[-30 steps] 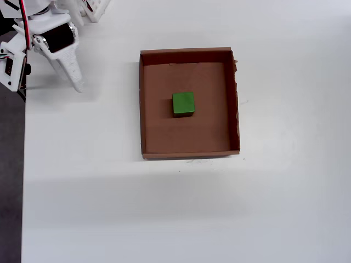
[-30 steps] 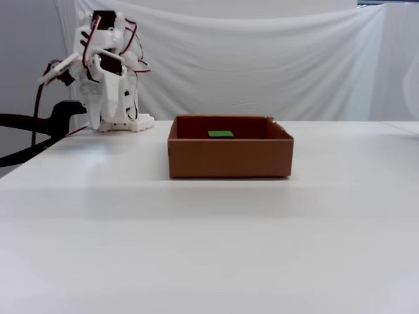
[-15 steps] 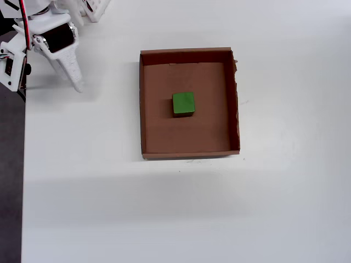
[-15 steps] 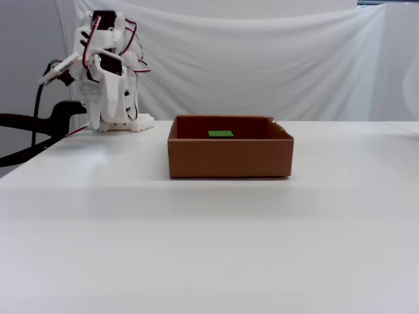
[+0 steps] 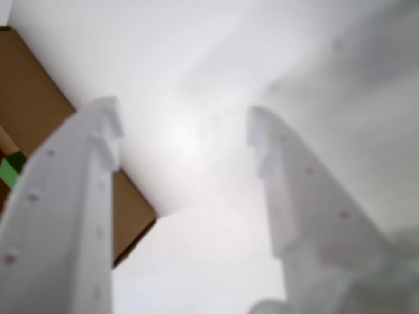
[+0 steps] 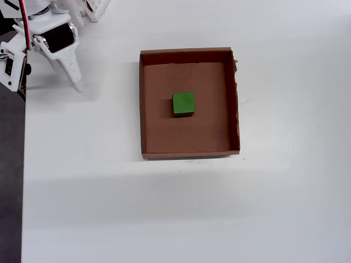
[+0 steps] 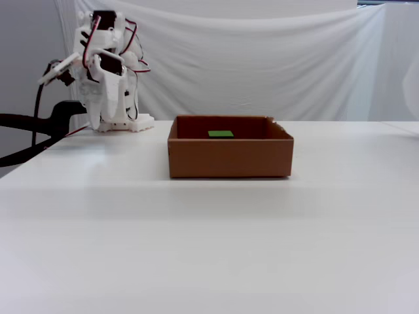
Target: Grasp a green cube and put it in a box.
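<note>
Nothing moved since the earlier frames. Green cube sits mid-box; gripper spread wide, empty, parked near the table's back-left corner. Placement looks done, just hold clear.

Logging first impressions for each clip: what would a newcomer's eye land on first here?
The green cube stands out, sitting near the middle of the brown box on a white table. Next comes the white arm at the upper left of the overhead view, its hand open and empty, well clear of the box.
</note>
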